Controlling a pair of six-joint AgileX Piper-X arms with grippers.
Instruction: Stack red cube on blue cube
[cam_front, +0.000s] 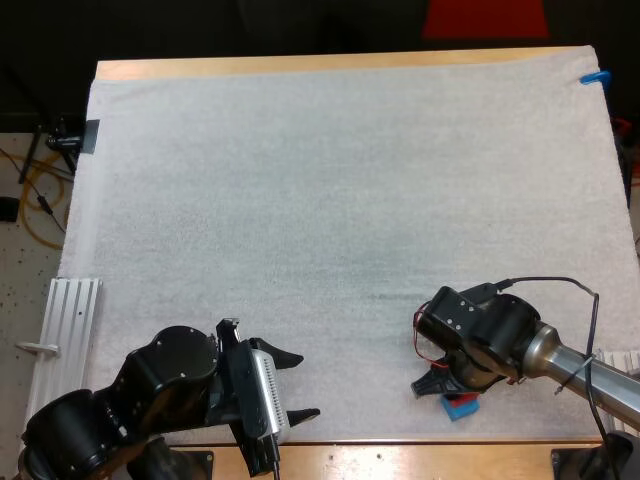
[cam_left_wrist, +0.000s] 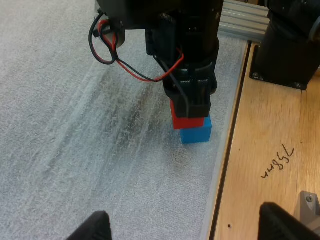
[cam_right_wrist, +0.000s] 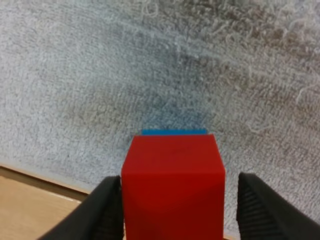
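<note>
Step in hand: release at the end of the stack. The red cube (cam_right_wrist: 172, 185) sat on the blue cube (cam_left_wrist: 196, 134). From the left wrist view it was set slightly off to one side, with a strip of blue showing past its edge. The stack stood on the white mat (cam_front: 330, 200), close to its near edge and just beside the bare wood of the table (cam_left_wrist: 265, 150).

The right gripper (cam_left_wrist: 192, 100) was low over the stack and straddled the red cube. Its fingers (cam_right_wrist: 107, 210) flanked the cube. A sliver of mat showed between the cube and one finger, so I judged them parted and no longer clamping.

The left gripper (cam_front: 297, 386) hung well apart at the mat's near side, with its fingers spread wide and nothing between them.

Next move, as I judged it: a straight lift of the right gripper, fingers kept clear of the red cube's sides. A sideways brush could slide the off-set cube off.

An aluminium rail (cam_front: 70, 320) lay beside the mat's left edge, out of the way. Nothing blocked the path upward.
</note>
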